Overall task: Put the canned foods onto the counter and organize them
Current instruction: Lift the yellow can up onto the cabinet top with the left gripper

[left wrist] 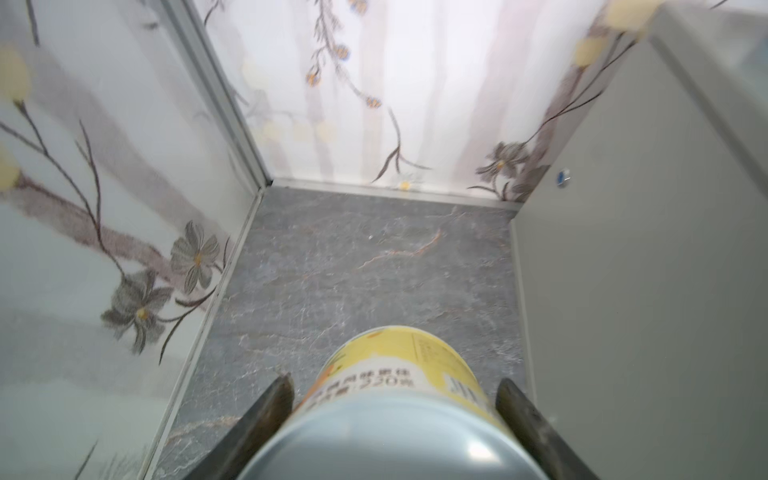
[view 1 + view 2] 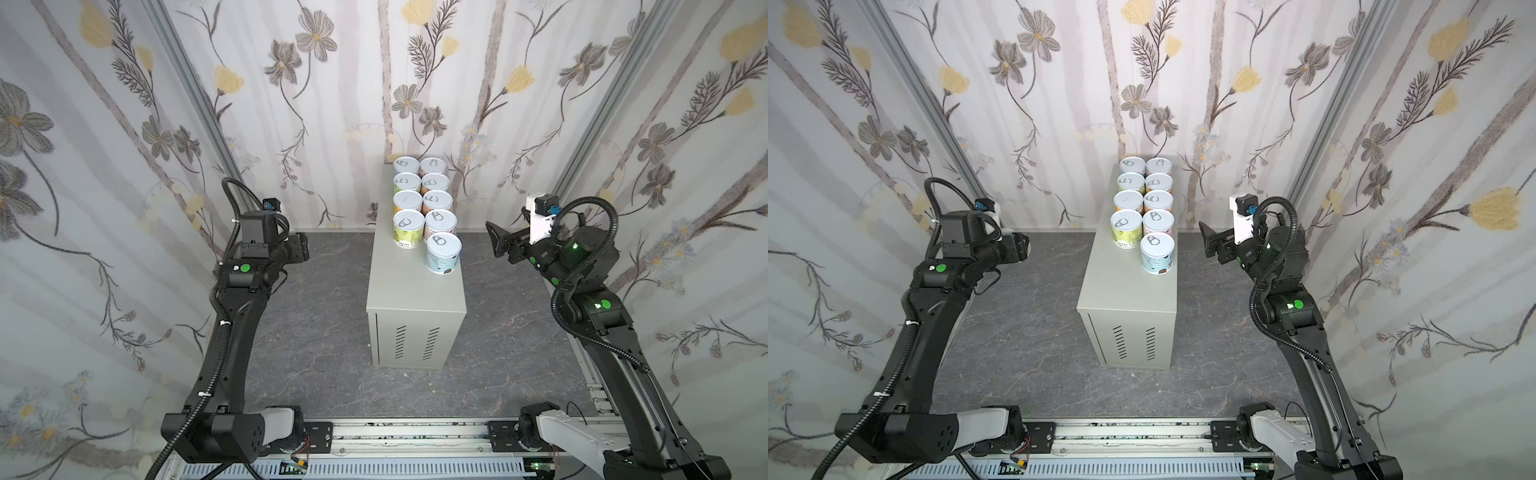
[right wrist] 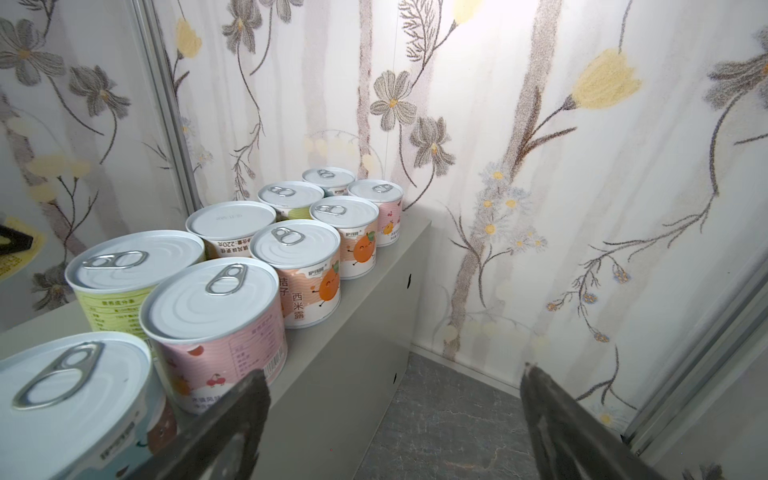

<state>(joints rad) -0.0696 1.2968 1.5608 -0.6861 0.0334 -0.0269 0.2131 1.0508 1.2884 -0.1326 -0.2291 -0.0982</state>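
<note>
1. L side of both top views: left gripper [image 2: 300,247] hangs over the dark marbled floor [image 2: 316,316], well apart from the counter [image 2: 415,286].
2. L wrist view: left gripper [image 1: 395,384] is clamped on a yellow can [image 1: 399,415], one finger on each side of its wall. The bare metal end faces the cam and the can is off the floor. The counter's plain side panel [image 1: 644,249] is nearby, not touching.
3. Centre: the counter [image 2: 1125,291] is a tall pale grey-beige cabinet, far end at the floral back wall [image 2: 332,124], vent slits on the near face.
4. On its top: nine cans [image 2: 435,183] upright in 2 columns at the far end, packed close. L col has 4, R col has 5.
5. Third in the L col, the plain-topped can [image 3: 230,220], shows no pull tab and its label print is upside down.
6. The pale blue can [image 2: 443,253] is the nearest, at the front of the R col, w/ its tab up [image 3: 70,395].
7. R side: right gripper [image 2: 498,241] is just beside the counter's R edge, near the pale blue can but apart from it.
8. R wrist view: right gripper [image 3: 392,372] has its jaws wide apart, nothing between them.
</note>
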